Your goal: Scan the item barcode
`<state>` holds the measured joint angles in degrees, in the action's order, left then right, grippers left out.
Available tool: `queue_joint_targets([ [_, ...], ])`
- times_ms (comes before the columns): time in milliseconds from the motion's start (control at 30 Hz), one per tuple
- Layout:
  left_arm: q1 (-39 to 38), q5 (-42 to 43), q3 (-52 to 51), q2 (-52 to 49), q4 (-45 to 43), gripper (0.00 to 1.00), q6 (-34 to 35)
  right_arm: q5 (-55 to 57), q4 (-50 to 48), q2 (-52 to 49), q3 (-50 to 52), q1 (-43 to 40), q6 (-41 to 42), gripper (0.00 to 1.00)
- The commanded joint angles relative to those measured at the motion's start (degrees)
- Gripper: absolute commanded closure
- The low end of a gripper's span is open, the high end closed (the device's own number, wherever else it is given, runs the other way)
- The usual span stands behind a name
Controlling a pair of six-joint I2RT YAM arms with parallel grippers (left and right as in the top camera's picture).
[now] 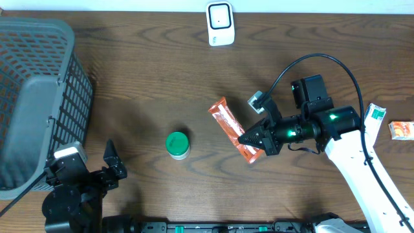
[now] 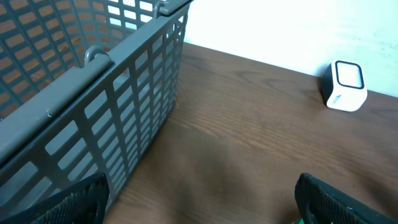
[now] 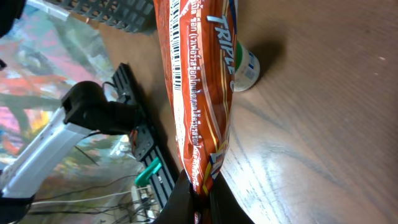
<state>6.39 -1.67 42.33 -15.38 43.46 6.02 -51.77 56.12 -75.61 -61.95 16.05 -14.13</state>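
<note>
1. Overhead: the right gripper (image 1: 251, 138) is pinched tight on one end of the orange snack packet (image 1: 226, 122) at mid-table, well apart from the scanner (image 1: 220, 24) at the far edge. With only an end held, the packet could sag or twist on the way.
2. Left wrist: the left gripper (image 2: 202, 193) is spread wide and empty beside the basket (image 2: 112, 93), its fingers cut off by the frame.
3. Right wrist: the barcode (image 3: 176, 56) runs along the packet's edge. Presented side-on, the scan may miss. The gripping tips are barely visible.

My left fingers (image 2: 68, 202) are cut off at the bottom of the frame. The packet (image 3: 199, 93) hides part of the jar (image 3: 247, 67); the basket (image 1: 74, 97) runs off the left edge.
</note>
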Motion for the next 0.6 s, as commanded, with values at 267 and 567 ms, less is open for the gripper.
queue_joint_targets([
  [267,0.28,-0.48,0.09,0.04,-0.17,0.04,0.28,41.13,-15.85,-3.37,-0.68,7.41,13.38,0.99],
  [567,0.28,-0.48,0.09,0.04,-0.17,0.04,0.28,61.48,-40.35,-16.79,-2.49,7.89,15.76,0.99],
])
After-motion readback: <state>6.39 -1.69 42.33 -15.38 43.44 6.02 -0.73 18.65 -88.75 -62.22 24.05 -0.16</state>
